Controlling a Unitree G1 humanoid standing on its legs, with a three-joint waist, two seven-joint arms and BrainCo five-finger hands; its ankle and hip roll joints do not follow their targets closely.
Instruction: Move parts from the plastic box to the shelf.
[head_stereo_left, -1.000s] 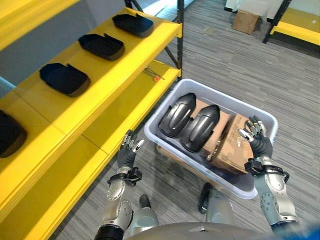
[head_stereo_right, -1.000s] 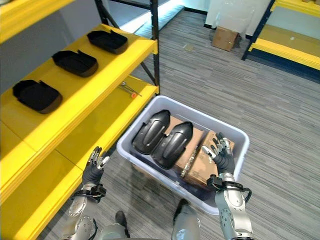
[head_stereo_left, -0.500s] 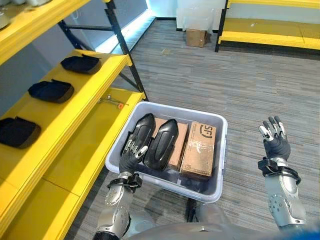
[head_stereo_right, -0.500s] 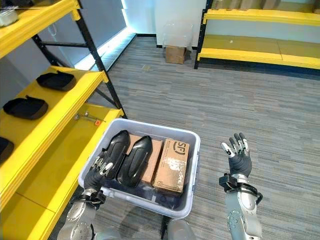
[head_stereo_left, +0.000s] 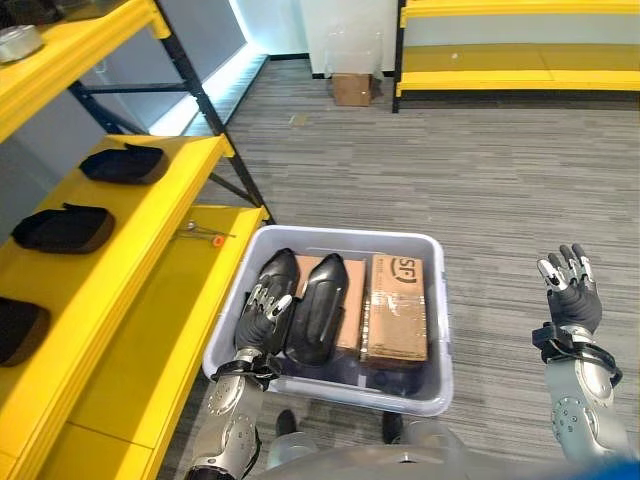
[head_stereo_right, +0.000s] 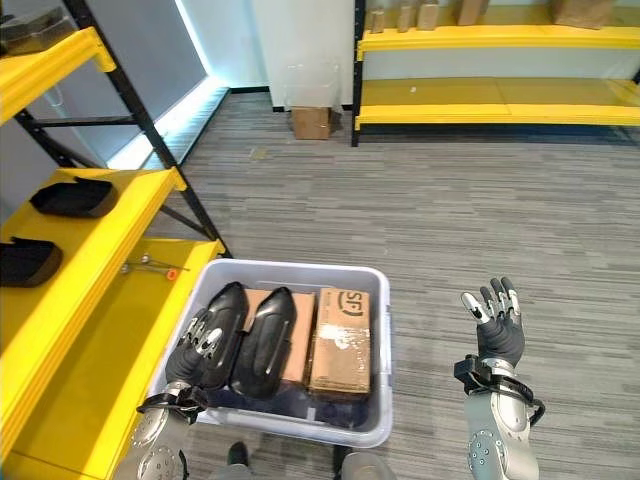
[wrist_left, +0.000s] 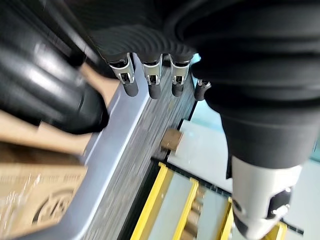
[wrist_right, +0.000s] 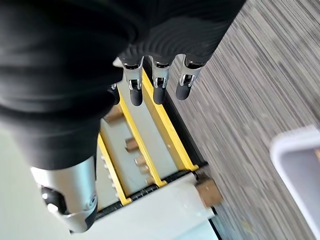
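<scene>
A grey plastic box (head_stereo_left: 441, 330) stands on the floor next to the yellow shelf (head_stereo_left: 150, 205). Inside it lie two black moulded parts (head_stereo_left: 318, 305) side by side and a brown carton (head_stereo_left: 395, 310). My left hand (head_stereo_left: 262, 315) hovers over the left black part (head_stereo_left: 281, 270) with straight fingers; I cannot tell whether it touches. The left wrist view shows that part (wrist_left: 45, 95) and the box rim (wrist_left: 117, 125) past the fingers. Out to the right of the box, my right hand (head_stereo_left: 570, 298) is raised open above the floor. Three black parts (head_stereo_left: 62, 228) rest on the shelf's middle level.
A small tool with a red tip (head_stereo_left: 205, 235) lies on the shelf's lowest level by the box. At the back stand another yellow rack (head_stereo_left: 520, 70) and a small cardboard box (head_stereo_left: 352, 88) on the floor. Carpet stretches right of the plastic box.
The camera has swung, shifting the whole scene. My left hand came from beside the box to over the left black part. My right hand left the carton and now hangs right of the box.
</scene>
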